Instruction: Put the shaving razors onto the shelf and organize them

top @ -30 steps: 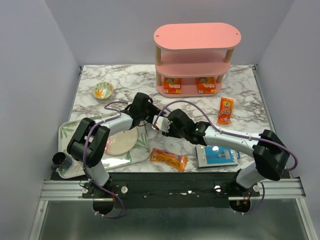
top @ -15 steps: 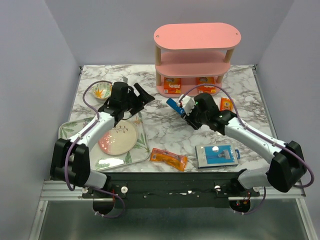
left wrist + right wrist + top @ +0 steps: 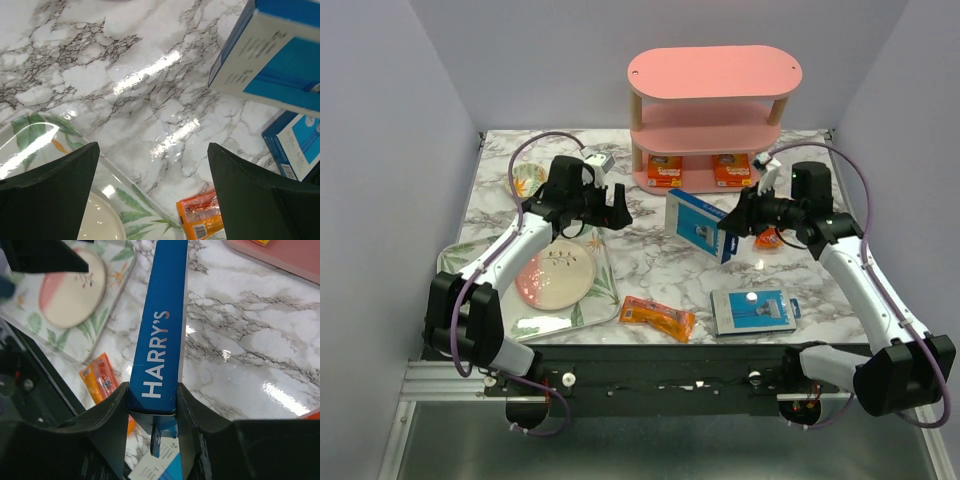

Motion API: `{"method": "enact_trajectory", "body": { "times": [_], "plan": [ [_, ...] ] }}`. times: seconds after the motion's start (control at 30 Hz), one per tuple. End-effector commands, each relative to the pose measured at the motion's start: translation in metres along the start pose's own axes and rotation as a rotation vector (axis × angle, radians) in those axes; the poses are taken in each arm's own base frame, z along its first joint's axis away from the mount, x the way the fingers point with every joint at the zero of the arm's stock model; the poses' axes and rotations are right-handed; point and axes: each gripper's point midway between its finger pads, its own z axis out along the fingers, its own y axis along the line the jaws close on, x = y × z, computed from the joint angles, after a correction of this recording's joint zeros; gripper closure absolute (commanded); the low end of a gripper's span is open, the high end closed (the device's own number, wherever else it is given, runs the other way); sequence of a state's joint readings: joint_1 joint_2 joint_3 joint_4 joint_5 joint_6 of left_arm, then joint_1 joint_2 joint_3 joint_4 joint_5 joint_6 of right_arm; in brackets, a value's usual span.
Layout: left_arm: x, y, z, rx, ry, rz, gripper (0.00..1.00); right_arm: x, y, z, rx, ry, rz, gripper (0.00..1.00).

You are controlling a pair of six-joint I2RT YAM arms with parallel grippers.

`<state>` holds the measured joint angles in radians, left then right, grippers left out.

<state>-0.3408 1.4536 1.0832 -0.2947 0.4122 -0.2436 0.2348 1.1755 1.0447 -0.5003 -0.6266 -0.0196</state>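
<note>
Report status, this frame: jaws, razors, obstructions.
Left gripper: jaws open, empty. Right gripper: jaws shut on blue razor pack, lifted before shelf. Two orange packs on bottom tier. Nothing between pack and shelf.

Marble table [image 3: 645, 262]: shelf [image 3: 715, 72], tray [image 3: 602, 286], razor packs [image 3: 658, 317]

Right gripper [image 3: 730, 224] clamps blue razor pack [image 3: 694, 222], pack tilted, lifted over marble table [image 3: 650, 262], in front of pink shelf [image 3: 713, 72]. On bottom tier: left orange pack [image 3: 665, 171], right orange pack [image 3: 732, 170]. Second blue pack [image 3: 752, 311] lies flat near front edge, orange packet [image 3: 658, 318] beside it. Left gripper [image 3: 612, 208] holds nothing, near far corner of floral tray [image 3: 604, 288].
</note>
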Motion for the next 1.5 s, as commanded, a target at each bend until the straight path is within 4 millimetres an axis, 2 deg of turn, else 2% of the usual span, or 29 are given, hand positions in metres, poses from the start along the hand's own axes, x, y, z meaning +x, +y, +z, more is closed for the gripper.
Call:
{"method": "enact_trajectory", "body": {
  "times": [0.0, 0.13, 0.17, 0.27, 0.4, 0.6, 0.9, 1.1, 1.2, 1.27, 1.47],
  "plan": [
    [-0.005, 0.009, -0.007, -0.045, 0.033, 0.141, 0.01, -0.045, 0.003, -0.019, -0.141, -0.141, 0.297, 0.99],
    [-0.016, 0.012, -0.008, -0.075, 0.004, 0.167, 0.01, -0.058, -0.019, -0.034, -0.164, -0.208, 0.426, 0.99],
    [-0.020, 0.015, -0.009, -0.090, -0.002, 0.180, 0.01, -0.061, -0.030, -0.041, -0.145, -0.235, 0.455, 0.99],
    [-0.022, 0.022, -0.012, -0.131, 0.002, 0.210, 0.01, -0.070, -0.040, -0.057, -0.170, -0.284, 0.509, 0.99],
    [-0.021, 0.022, -0.012, -0.128, 0.003, 0.215, 0.01, -0.077, -0.039, -0.072, -0.214, -0.315, 0.598, 0.99],
    [-0.019, 0.022, -0.008, -0.122, 0.004, 0.199, 0.01, -0.092, -0.029, -0.087, -0.218, -0.374, 0.631, 0.99],
    [-0.023, 0.024, -0.003, -0.131, 0.000, 0.190, 0.01, -0.123, -0.048, -0.098, -0.137, -0.505, 0.581, 1.00],
    [-0.023, 0.022, 0.000, -0.127, 0.022, 0.209, 0.01, -0.136, -0.065, -0.098, -0.107, -0.548, 0.604, 0.99],
    [-0.025, 0.023, 0.004, -0.134, 0.026, 0.225, 0.01, -0.136, -0.083, -0.095, -0.072, -0.557, 0.678, 0.99],
    [-0.025, 0.023, 0.005, -0.139, 0.033, 0.235, 0.01, -0.135, -0.103, -0.091, -0.031, -0.575, 0.737, 0.99],
    [-0.018, 0.022, 0.006, -0.146, 0.090, 0.282, 0.01, -0.149, -0.138, -0.094, -0.016, -0.642, 0.815, 0.99]
  ]
}}
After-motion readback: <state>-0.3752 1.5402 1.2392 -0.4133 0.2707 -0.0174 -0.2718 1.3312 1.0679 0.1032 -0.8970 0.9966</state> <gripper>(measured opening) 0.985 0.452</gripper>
